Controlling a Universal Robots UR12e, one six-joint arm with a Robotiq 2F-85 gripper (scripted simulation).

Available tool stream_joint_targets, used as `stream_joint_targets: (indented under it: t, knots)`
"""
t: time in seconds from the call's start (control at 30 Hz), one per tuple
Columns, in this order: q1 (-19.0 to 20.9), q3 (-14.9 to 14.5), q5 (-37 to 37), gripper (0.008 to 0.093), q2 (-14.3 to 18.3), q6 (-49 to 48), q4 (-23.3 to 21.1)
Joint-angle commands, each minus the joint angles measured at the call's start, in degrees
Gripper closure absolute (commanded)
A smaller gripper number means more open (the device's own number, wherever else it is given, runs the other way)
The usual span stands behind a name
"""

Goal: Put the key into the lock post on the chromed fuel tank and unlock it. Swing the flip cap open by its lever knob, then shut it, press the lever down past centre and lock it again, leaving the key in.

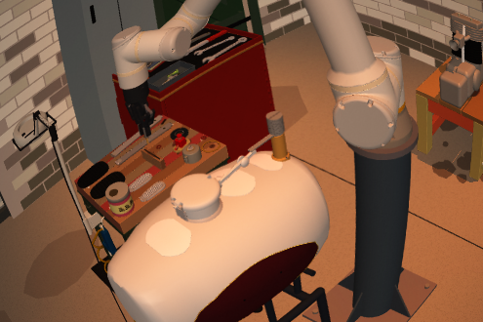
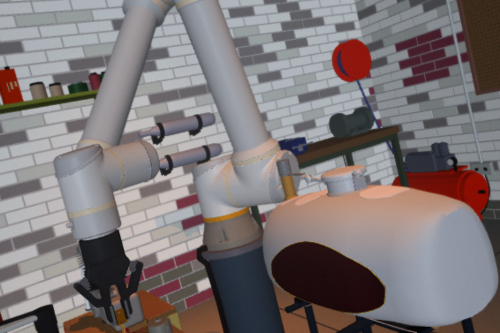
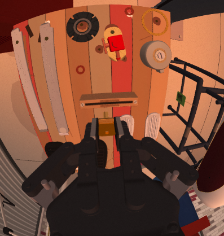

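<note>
My gripper (image 3: 106,128) hangs over the wooden parts tray (image 1: 151,163), and its two fingers clamp the orange head of the key (image 3: 106,127) from both sides. The key's thin shank points down toward the slotted wooden key block (image 3: 108,100) just beyond it. The chromed fuel tank (image 1: 227,229) stands to the right of the tray on a dark stand. Its round flip cap (image 1: 196,196) sits closed, with the lever (image 1: 234,168) and its knob reaching toward the brass lock post (image 1: 277,136) at the tank's far end.
Behind the tray stands a red tool chest (image 1: 212,73) with wrenches on top, and a grey cabinet beside it. The tray also carries two metal bars (image 3: 39,76), a grey round cylinder (image 3: 155,54), a red-capped part (image 3: 115,45) and washers. My arm's base column (image 1: 381,234) stands right of the tank.
</note>
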Motion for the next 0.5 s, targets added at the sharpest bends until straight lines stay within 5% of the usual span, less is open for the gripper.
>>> stream_joint_targets:
  t: [0.0, 0.47]
  knots:
    - [0.00, -0.04, 0.00, 0.0934, -0.02, 0.00, -0.02]
    - [0.00, -1.44, 0.00, 0.0934, -3.56, 0.00, 4.88]
